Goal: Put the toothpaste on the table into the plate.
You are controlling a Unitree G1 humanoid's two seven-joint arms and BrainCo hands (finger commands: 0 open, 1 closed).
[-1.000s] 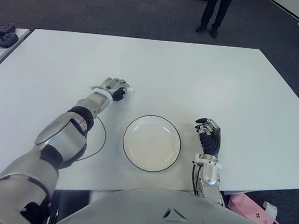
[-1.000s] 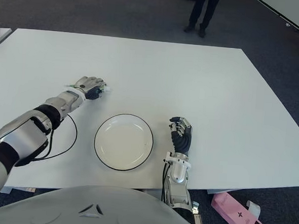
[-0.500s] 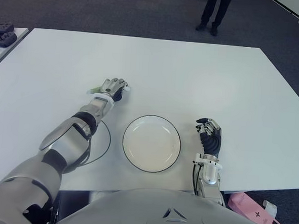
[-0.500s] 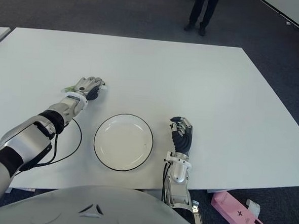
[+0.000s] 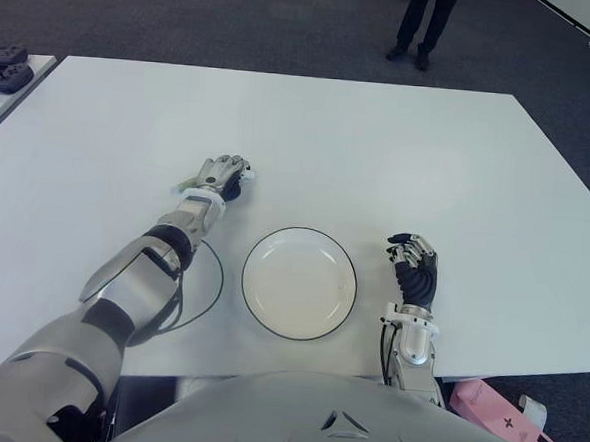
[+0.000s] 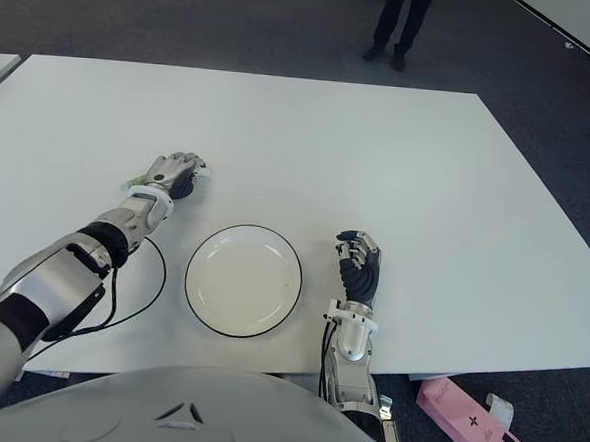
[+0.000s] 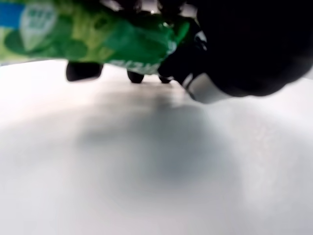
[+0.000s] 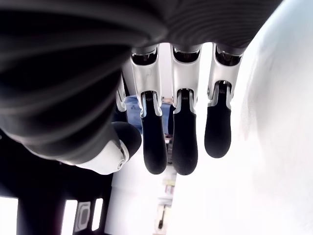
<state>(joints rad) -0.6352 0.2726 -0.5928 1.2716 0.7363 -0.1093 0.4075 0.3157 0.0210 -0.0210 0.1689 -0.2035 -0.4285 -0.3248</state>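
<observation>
The green toothpaste tube [image 7: 93, 36] is seen clasped in the robot's silver-and-black left hand [image 5: 221, 173], out on the white rectangular table [image 5: 380, 146] beyond and to the left of the round white plate with a thin dark rim [image 5: 299, 282]. In the left wrist view the tube is shown across the dark palm, with the fingers [image 7: 84, 71] curled under it and the tabletop spread below; whether the tube is clear of the table or brushing it cannot be told. In the eye views a green end of the tube is glimpsed poking out on the left side of the hand, and a pale end on the right side.

The plate is seen lying flat near the table's front edge, with nothing in it, well apart from the tube. A thin black cable [image 5: 207, 286] is seen looping on the table beside the left forearm, to the left of the plate.

The right hand [image 5: 413, 269] is shown just to the right of the plate, near the front edge; its fingers [image 8: 186, 142] are seen loosely extended side by side, with nothing held between them and the thumb.

At the far side of the room, the dark-trousered legs of a standing person [image 5: 425, 24] are seen on the grey carpet. A pink box [image 5: 494, 414] is seen on the floor beyond the table's near right corner.
</observation>
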